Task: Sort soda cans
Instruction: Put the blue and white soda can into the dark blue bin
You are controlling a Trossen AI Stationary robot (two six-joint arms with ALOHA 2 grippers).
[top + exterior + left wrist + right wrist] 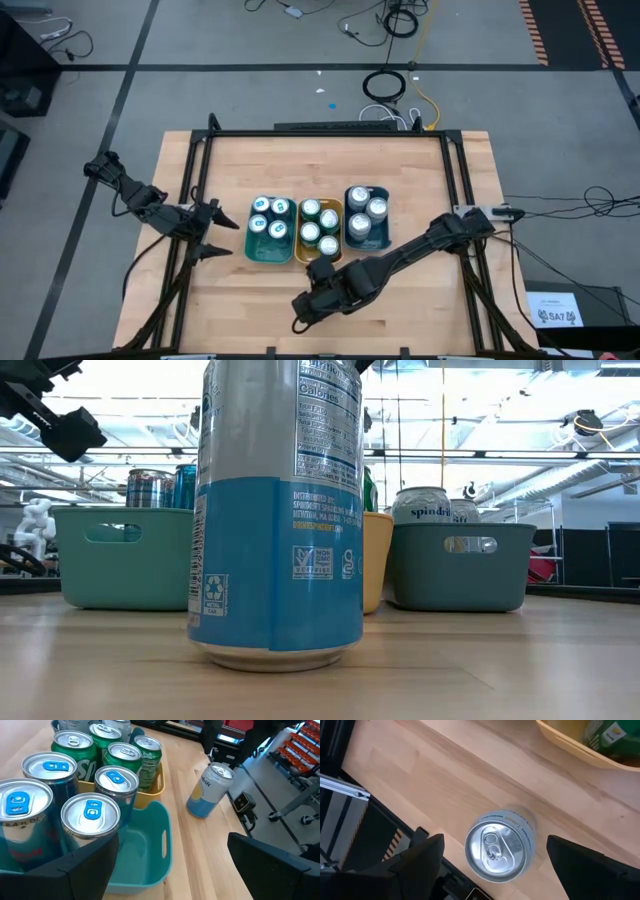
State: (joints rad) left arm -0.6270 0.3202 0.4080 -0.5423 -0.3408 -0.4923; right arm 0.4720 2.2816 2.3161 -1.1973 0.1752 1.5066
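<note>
Sorting is nearing its end: trayed soda cans [318,222] are sitting at twelve o'clock while the right hand [490,852], wide open and empty, is hovering over seemingly the last loose blue-and-silver can [499,845] on the desk [420,300].

Three trays sit side by side: a teal tray [268,256] with four cans, a yellow tray [299,256] with four green cans, a grey-blue tray [366,243] with three. One blue-and-silver can [278,510] stands alone. Twelve cans altogether.
</note>
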